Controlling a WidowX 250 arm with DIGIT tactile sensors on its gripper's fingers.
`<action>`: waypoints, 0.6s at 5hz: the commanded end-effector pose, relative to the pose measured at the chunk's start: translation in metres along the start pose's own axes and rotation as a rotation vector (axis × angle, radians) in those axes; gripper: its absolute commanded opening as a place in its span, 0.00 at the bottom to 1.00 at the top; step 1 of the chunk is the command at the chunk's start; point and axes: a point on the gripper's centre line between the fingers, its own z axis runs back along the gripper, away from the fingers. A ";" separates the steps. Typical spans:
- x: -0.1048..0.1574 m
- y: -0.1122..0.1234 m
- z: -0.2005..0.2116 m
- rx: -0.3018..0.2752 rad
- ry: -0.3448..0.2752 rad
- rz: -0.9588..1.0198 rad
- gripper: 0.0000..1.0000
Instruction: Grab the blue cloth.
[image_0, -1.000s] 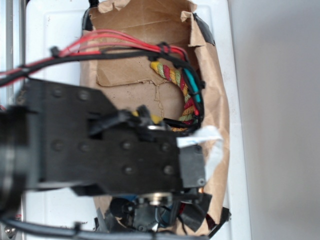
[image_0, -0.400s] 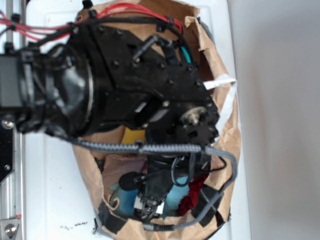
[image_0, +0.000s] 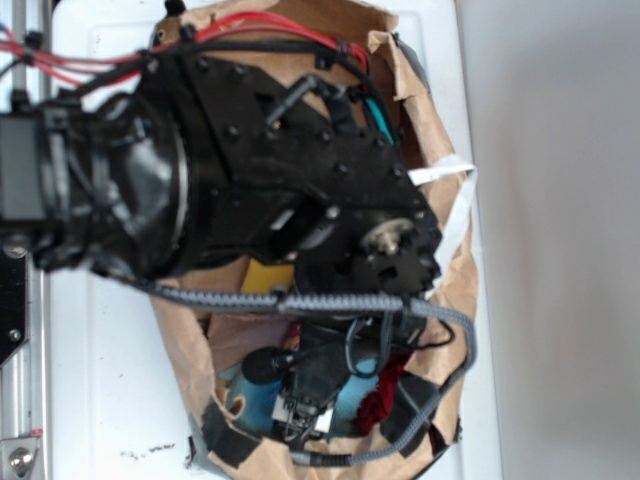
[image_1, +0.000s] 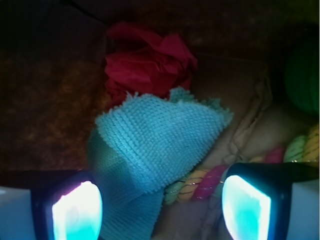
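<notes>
The blue cloth (image_1: 155, 140) is a pale teal knitted rag lying crumpled on the floor of a brown paper bag (image_0: 445, 290), in the middle of the wrist view. My gripper (image_1: 161, 210) hangs just above it, open, with one pad (image_1: 77, 212) over the cloth's left edge and the other pad (image_1: 246, 207) off to its right. Nothing is held between them. In the exterior view the arm fills the bag, and only bits of the blue cloth (image_0: 355, 398) show beside the gripper (image_0: 305, 415).
A deep red cloth (image_1: 145, 62) touches the blue cloth's far edge. A multicoloured rope (image_1: 200, 181) runs under its right corner, and a green ball (image_1: 302, 75) sits at the far right. A yellow sponge (image_0: 268, 275) peeks out under the arm. The bag walls close in all round.
A second ago the arm lay across the bag's mouth. It has since swung round and reached down into the bag's lower end, sinking slightly more in the last moment.
</notes>
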 end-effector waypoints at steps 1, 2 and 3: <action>0.010 -0.017 0.002 0.000 -0.042 -0.044 1.00; 0.014 -0.017 -0.014 0.008 -0.057 -0.029 1.00; 0.021 -0.016 -0.026 0.011 -0.071 -0.013 1.00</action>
